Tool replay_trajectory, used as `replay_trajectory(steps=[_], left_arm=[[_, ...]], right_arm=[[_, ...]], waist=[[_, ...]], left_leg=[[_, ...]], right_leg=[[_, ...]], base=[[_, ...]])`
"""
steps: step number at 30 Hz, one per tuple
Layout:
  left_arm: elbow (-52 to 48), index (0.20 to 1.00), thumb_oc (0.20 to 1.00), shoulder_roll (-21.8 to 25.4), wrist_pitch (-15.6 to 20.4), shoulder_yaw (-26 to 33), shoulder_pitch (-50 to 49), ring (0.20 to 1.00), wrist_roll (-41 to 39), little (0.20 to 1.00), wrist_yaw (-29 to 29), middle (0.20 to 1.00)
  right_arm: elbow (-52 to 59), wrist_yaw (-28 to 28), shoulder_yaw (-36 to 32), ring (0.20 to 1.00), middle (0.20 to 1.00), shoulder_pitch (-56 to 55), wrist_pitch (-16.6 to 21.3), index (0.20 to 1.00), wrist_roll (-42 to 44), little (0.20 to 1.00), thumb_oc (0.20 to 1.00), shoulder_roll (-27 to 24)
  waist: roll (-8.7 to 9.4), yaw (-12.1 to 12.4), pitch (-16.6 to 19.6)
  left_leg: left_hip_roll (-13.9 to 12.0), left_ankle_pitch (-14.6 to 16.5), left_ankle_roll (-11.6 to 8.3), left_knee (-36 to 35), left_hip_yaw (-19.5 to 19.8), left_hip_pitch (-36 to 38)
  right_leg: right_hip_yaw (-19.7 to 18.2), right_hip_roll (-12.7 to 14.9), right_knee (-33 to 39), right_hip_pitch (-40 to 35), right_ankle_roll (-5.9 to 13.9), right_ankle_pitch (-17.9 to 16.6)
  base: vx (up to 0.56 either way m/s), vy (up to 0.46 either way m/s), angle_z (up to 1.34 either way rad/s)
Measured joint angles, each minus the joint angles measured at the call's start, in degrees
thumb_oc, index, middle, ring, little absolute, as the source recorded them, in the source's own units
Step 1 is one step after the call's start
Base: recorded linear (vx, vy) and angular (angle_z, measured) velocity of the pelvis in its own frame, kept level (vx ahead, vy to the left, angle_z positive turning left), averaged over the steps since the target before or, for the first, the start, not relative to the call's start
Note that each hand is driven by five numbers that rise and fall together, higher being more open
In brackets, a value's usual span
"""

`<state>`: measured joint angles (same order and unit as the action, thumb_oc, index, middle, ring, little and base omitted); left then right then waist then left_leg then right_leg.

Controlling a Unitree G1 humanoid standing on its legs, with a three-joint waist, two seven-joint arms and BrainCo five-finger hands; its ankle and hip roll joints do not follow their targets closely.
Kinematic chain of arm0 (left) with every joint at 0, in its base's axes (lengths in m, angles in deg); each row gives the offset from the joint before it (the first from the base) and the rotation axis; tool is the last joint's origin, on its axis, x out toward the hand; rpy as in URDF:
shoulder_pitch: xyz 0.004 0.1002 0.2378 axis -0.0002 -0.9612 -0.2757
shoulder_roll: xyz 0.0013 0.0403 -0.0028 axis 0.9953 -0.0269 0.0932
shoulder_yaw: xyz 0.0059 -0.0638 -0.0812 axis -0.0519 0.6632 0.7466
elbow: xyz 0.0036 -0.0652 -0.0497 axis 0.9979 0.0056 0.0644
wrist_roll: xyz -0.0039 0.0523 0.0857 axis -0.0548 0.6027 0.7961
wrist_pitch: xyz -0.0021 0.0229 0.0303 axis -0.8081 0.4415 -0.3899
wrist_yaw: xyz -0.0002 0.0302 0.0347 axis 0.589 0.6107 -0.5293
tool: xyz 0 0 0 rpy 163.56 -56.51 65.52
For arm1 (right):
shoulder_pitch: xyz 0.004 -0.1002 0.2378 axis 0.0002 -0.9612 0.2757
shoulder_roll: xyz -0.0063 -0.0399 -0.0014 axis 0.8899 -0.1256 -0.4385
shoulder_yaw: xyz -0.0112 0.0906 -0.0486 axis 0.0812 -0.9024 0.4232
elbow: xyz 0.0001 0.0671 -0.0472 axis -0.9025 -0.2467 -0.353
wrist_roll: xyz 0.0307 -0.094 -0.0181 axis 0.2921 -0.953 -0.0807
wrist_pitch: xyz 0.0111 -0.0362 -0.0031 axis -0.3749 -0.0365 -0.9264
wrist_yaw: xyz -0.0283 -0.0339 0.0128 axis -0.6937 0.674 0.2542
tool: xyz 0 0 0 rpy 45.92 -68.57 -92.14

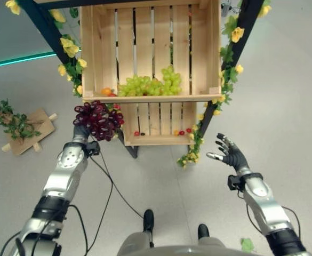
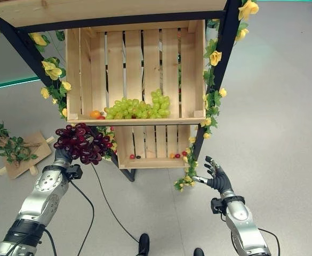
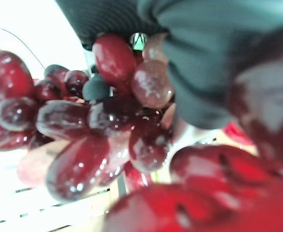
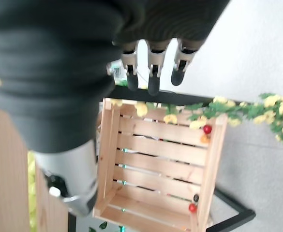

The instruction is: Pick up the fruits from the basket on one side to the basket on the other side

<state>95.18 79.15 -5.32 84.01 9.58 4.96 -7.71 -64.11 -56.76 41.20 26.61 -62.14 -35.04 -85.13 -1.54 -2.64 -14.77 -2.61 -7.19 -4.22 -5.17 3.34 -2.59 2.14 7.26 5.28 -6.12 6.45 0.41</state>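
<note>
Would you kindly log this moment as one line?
left hand: shut on red grapes | right hand: open, idle | green grapes: middle crate

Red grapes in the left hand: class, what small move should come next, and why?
Probably carry the red grapes over a wooden crate and lower them in. The left hand holds the bunch beside the crates, outside all of them. The right hand is open and holds nothing.

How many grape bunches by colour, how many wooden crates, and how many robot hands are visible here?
Dark red grape bunch, held in the left hand: 1
Green grapes, heaped in the middle crate: 1
Wooden crates, top, middle and lower crate: 3
Robot hands, including the open right hand: 2
Total: 7
</note>
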Motion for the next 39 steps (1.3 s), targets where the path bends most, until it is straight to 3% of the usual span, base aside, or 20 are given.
replay_trajectory(steps=[8, 15, 24, 29, 31, 36, 39], left_arm=[[1.6, 0.200, 0.200, 4.5, 0.0, -5.6, 4.3, 0.200, -2.1, 0.200, 0.1, 0.200], [11.8, 0.200, 0.200, 9.2, 0.0, -17.0, 15.9, 0.200, -5.8, 0.200, 0.1, 0.200], [8.7, 0.200, 0.200, 9.9, 0.0, -17.0, 15.6, 0.200, -10.6, 0.200, 0.6, 0.200], [2.0, 0.200, 0.200, 10.2, 0.0, -14.7, 10.9, 0.200, -11.2, 0.200, 2.2, 0.200], [-4.5, 0.200, 0.200, 9.0, 0.9, -8.4, 5.1, 0.200, -11.2, 0.200, 2.2, 0.200], [-14.3, 0.200, 0.200, 7.2, 4.6, 2.0, 2.3, 0.200, -11.1, 0.200, 2.0, 0.200], [-20.1, 0.200, 0.200, 0.8, 5.7, 7.8, -2.4, 0.200, -10.2, 0.200, 0.9, 0.200]], right_arm=[[-1.3, 0.0, 2.0, 1.000, 1.000, -0.2, -0.3, 1.000, 0.0, 1.000, 1.000, 0.1], [-3.5, -0.2, 3.2, 1.000, 1.000, 0.2, -0.2, 1.000, 0.0, 1.000, 1.000, 0.3], [-3.9, -0.5, 3.5, 1.000, 1.000, -1.0, -0.2, 1.000, 0.1, 1.000, 1.000, 0.5], [-4.0, -0.6, 3.3, 1.000, 1.000, -0.9, -0.2, 1.000, 0.1, 1.000, 1.000, 0.8], [-4.0, -0.7, 2.8, 1.000, 1.000, -1.1, -0.2, 1.000, 0.1, 1.000, 1.000, 1.2], [-4.2, -0.9, 1.9, 1.000, 1.000, -2.0, -0.2, 1.000, 0.1, 1.000, 1.000, 1.6], [-4.0, -0.9, 0.7, 1.000, 1.000, -3.1, -0.2, 1.000, 0.1, 1.000, 1.000, 2.0]], waist=[[0.32, 0.4, 0.2], [0.43, 0.4, 0.3], [0.48, 0.5, 0.3], [0.50, 0.4, 0.3], [0.54, 0.0, 0.3], [0.42, 0.6, 0.4], [0.13, 0.5, 0.7]], left_leg=[[0.1, -1.1, -0.12, 0.1, 1.5, -1.2], [0.1, -1.5, -0.19, 0.1, 1.8, -1.4], [0.2, -2.3, 0.24, 0.1, 2.0, -3.1], [0.3, -2.3, 0.16, 0.1, 2.2, -3.1], [0.3, -2.3, 0.14, 0.1, 2.2, -3.0], [0.4, -2.0, -0.16, 0.1, 2.9, -1.8], [0.3, -1.5, -0.47, 0.2, 3.1, -1.0]], right_leg=[[1.6, -0.2, 0.0, 0.3, -0.17, -0.3], [1.7, -0.2, 0.1, 0.3, 0.04, -0.5], [2.0, -0.1, 0.2, 1.8, 0.11, -1.2], [2.5, -0.1, 0.2, 1.6, 0.10, -1.1], [2.8, 0.0, 0.0, 1.5, 0.11, -1.0], [3.2, -0.3, 0.0, 0.0, 0.03, -0.4], [3.3, -0.5, 0.2, -1.0, -0.14, 0.0]], base=[[0.00, -0.011, 0.10], [0.00, 0.000, 0.02], [-0.02, -0.021, 0.02], [-0.03, -0.030, 0.03], [0.00, -0.033, 0.00], [-0.02, -0.031, 0.05], [-0.04, -0.031, 0.06]])
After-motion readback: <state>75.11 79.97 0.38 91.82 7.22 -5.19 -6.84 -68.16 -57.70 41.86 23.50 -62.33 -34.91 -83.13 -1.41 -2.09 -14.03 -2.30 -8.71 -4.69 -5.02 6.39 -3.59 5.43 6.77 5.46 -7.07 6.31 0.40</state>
